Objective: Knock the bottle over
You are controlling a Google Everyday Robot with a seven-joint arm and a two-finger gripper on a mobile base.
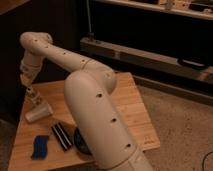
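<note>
No legible text (anywhere visible)

Small whitish bottle (31, 94) upright, table's left edge, hand (25, 80) above.
</note>
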